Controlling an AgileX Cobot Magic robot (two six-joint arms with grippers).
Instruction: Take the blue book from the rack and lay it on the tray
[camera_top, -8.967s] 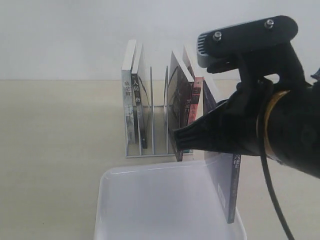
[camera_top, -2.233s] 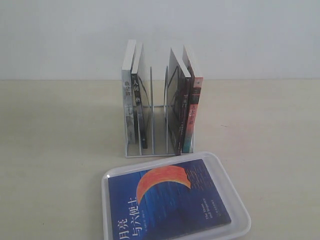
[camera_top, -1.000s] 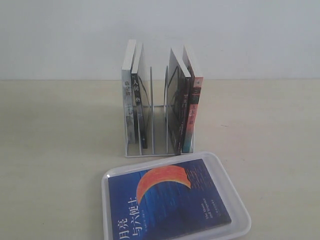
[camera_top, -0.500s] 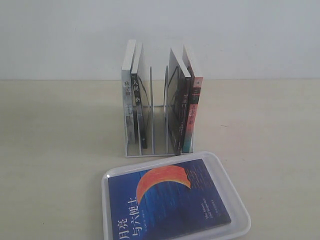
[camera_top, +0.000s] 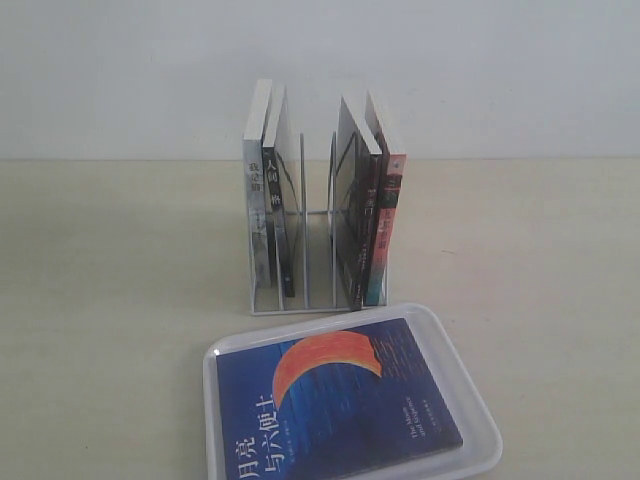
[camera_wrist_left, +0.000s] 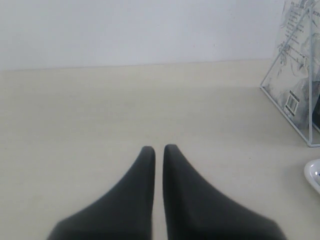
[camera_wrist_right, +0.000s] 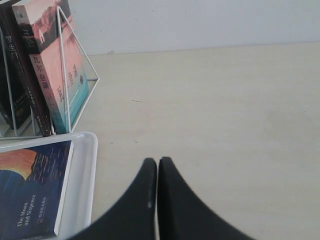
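The blue book (camera_top: 335, 400) lies flat, cover up with its orange-red crescent showing, inside the white tray (camera_top: 478, 408) at the front of the table; the right wrist view shows part of the book (camera_wrist_right: 30, 190) and the tray (camera_wrist_right: 82, 175) too. Behind it stands the white wire rack (camera_top: 312, 260). Neither arm appears in the exterior view. My left gripper (camera_wrist_left: 158, 149) is shut over bare table, well away from the rack (camera_wrist_left: 290, 107). My right gripper (camera_wrist_right: 157, 161) is shut with nothing in it, just beside the tray's rim.
In the rack stand two books with black and white spines (camera_top: 270, 200) on its left side, and a black-spined book with a red-and-teal-spined book (camera_top: 385, 230) on its right side. Its middle slots hold nothing. The red-and-teal book (camera_wrist_right: 57, 75) leans against the rack's end wire.
Nine seconds ago my right gripper held the blue book upright over the tray. Since about two seconds ago the book lies flat in the tray, the arm is gone from view, and nothing moves.
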